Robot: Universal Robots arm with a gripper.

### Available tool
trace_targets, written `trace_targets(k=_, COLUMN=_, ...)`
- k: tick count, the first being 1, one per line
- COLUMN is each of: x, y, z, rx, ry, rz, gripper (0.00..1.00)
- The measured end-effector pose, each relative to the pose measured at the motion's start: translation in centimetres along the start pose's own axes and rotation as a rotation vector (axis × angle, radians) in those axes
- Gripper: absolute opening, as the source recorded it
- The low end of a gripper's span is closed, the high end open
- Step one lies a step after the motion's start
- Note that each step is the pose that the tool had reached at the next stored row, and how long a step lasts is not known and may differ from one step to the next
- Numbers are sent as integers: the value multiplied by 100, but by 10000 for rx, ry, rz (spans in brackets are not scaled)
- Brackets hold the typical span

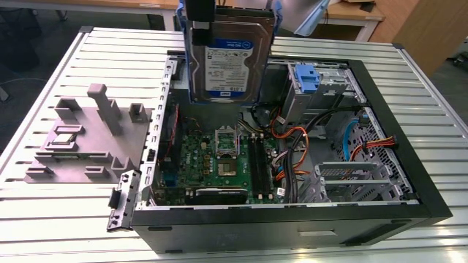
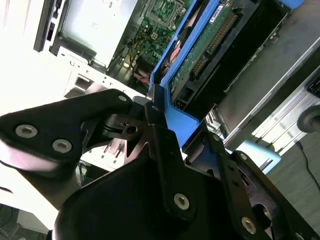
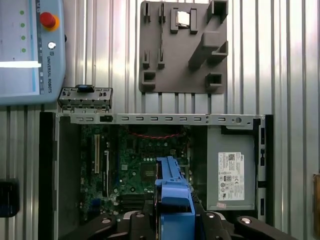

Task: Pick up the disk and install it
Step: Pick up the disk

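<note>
**Gripper state.** The gripper [image 1: 199, 16] is clamped on the disk [image 1: 232, 55]. It grips the blue carrier bracket [image 1: 193, 71] at the disk's upper end. In the second wrist view, the black fingers [image 2: 162, 145] press on the bracket [image 2: 172, 122] from both sides.

**Disk position.** The disk hangs in the air above the open computer case [image 1: 292, 219]. It touches neither the case nor the slatted surface [image 1: 66, 219].

**Disk orientation.** The disk stands upright with its long axis vertical. Its flat faces are turned near and far. Its narrow edges point to the exterior view's left and right.

**Differences between views.**
- The exterior view shows the white-and-blue label face and the full outline of the disk.
- The second wrist view shows the opposite face, a green circuit board [image 2: 200, 55] framed by the bracket.
- The first wrist view looks straight down, so the disk appears edge-on as a narrow blue strip [image 3: 175, 195].
  - The strip lies over the motherboard [image 3: 135, 160], near the grey power supply box [image 3: 232, 175] with its white sticker.
  - This view also shows a teach pendant [image 3: 30, 50] lying on the surface.
- The grey fixture plate appears in two views: the first wrist view [image 3: 182, 47] and the exterior view [image 1: 80, 142]. In the exterior view it lies on the surface just beside the case, on the exterior view's left.
- The exterior view shows a second blue caddy [image 1: 308, 76] seated at the far right of the case.
</note>
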State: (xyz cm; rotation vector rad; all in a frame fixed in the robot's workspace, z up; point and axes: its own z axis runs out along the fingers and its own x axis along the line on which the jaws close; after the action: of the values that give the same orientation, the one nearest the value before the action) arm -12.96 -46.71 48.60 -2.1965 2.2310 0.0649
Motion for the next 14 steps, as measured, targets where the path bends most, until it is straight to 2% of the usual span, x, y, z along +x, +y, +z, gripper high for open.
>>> trace_targets(k=5, x=-17, y=-160, z=8, rx=0, ry=0, rz=-1, gripper=37)
trace_targets(k=7, x=-29, y=-205, z=9, rx=0, ry=0, rz=-1, gripper=37)
trace_targets(k=12, x=-33, y=-218, z=12, rx=48, ry=-3, rz=-5, gripper=37)
trace_targets(k=14, x=-33, y=-247, z=15, rx=48, ry=-27, rz=-3, gripper=37)
